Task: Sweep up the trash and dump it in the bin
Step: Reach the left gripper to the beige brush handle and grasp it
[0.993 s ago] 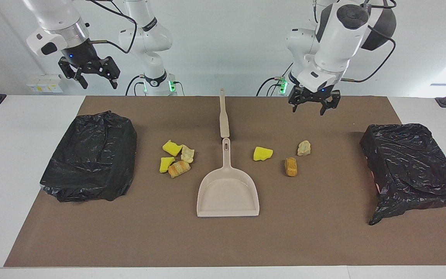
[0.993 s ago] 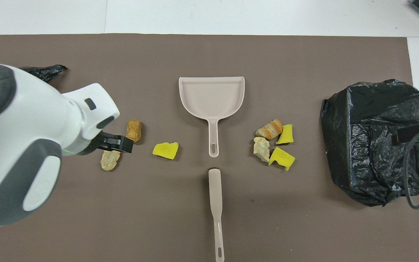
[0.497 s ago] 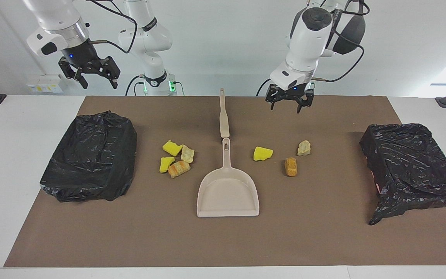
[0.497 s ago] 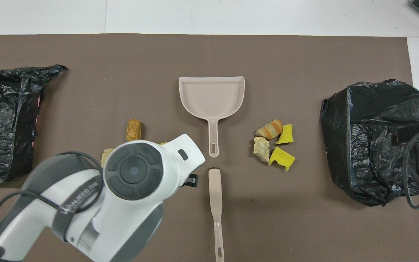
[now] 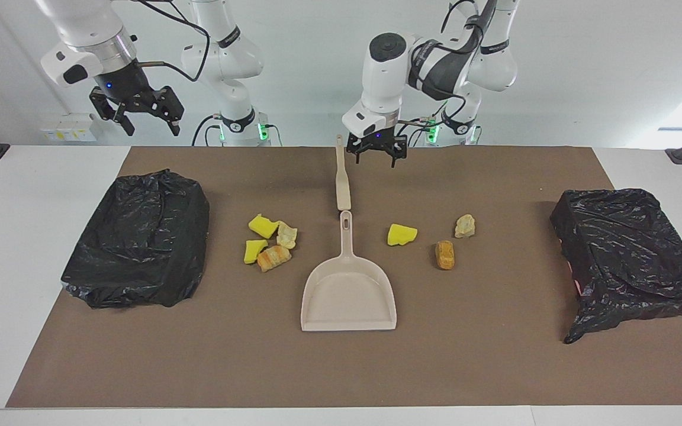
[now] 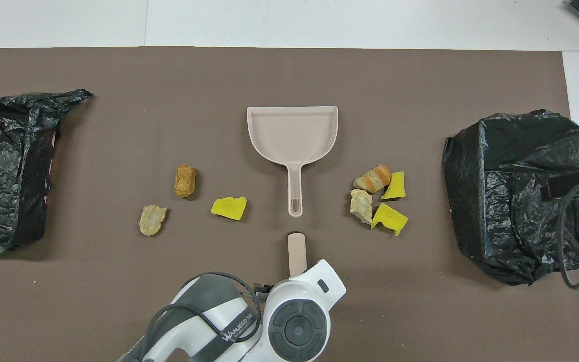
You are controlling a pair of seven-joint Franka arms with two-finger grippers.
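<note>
The left claw hangs low over the brown mat, just beside the thin end of the beige brush, near the bench edge where the robots stand. Its fingers are spread and hold nothing. The right claw waits high up over the bench edge at its own end, above the black bin bag, fingers spread too.

The beige dustpan lies in the middle of the mat, its handle pointing at the brush. The trash sits on both sides of the handle. Four pieces are bunched together toward the right arm's end: two yellow sponge chunks and two bread-like lumps. Toward the left arm's end lie one yellow chunk, an orange-brown lump and a pale lump, each apart. Another black bin bag sits at that end.
</note>
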